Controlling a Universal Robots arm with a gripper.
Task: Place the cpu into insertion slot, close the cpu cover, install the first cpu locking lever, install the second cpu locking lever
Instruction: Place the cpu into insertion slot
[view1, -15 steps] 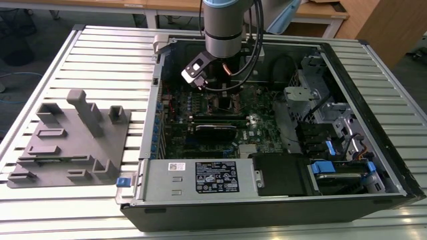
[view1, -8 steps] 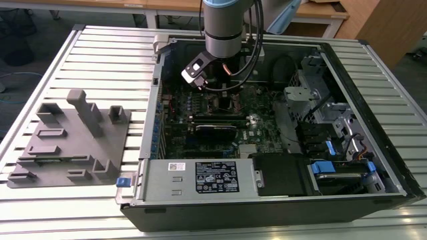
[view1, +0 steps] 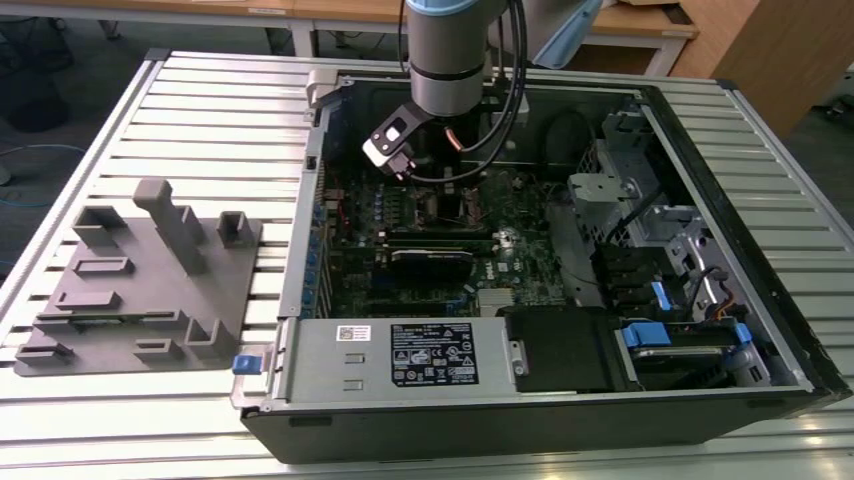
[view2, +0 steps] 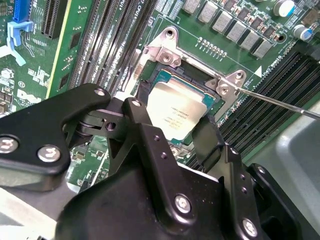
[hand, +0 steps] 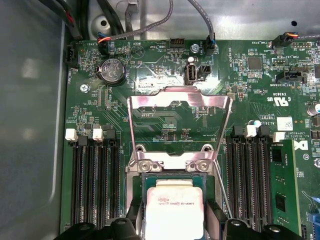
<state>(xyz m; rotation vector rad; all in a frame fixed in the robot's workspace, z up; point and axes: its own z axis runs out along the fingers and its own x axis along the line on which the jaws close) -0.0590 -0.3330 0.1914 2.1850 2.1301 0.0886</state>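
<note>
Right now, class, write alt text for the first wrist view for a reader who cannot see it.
A silver cpu lies at the insertion slot, flanked by the black pincer. The cpu cover stands open beyond it, with black memory slots either side on the green motherboard.

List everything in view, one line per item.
cpu: 1, silver, at the slot
slot: 1, dark, silvery rim, on the board
cover: 1, silvery, swung open off the slot
lever: 1 seen, silvery rod, beside the slot
board: 1, green, inside the case
memory slots: two banks, black, flanking the slot
coin cell: 1, dark, on the board past the cover
case: 1, black, open, on the table
fixture: 1, grey, on the table, exterior view's left of the case
table: 1, silvery, slatted
arm: 1, grey, reaching down into the case
gripper: 1, black, either side of the cpu
</note>
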